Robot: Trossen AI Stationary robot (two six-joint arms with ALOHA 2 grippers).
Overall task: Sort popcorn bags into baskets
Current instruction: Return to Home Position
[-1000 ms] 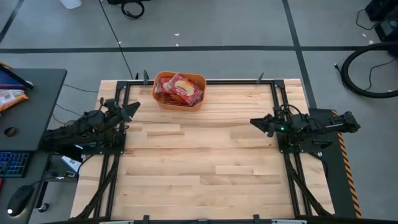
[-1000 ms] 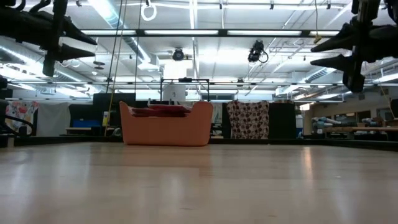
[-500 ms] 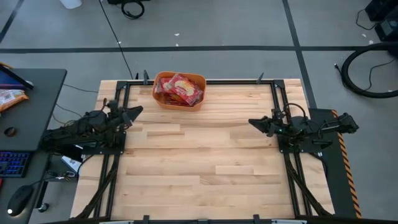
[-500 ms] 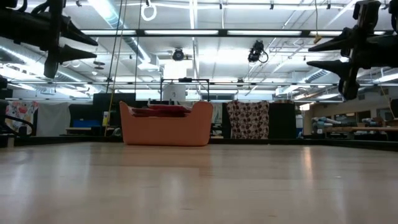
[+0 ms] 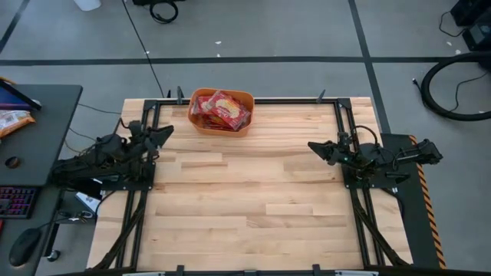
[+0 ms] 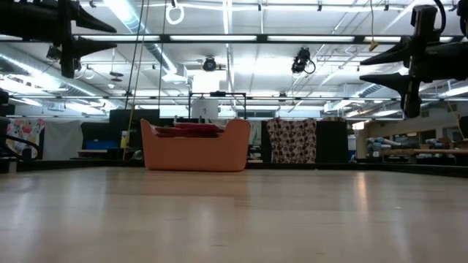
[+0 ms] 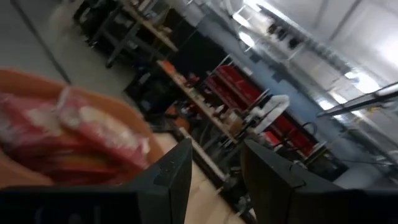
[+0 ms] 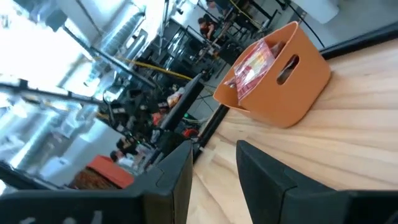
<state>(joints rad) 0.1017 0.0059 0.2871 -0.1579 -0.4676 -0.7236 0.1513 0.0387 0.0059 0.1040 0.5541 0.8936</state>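
High view: popcorn bags piled in basket, table's 12 o'clock edge; left gripper at 9, right gripper at 3, well apart, sorting likely done.
Low view: both raised, jaws parted.
Left wrist view: released, empty, facing bags.
Right wrist view: released, empty, facing basket.

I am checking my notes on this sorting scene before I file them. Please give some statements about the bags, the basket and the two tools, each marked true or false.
1. The popcorn bags lie inside the orange basket. True.
2. One red bag lies loose on the table. False: every bag in view is in the basket.
3. The left tool grips a bag. False: it is open and empty, at the table's left edge.
4. The right tool is open and holds nothing. True.
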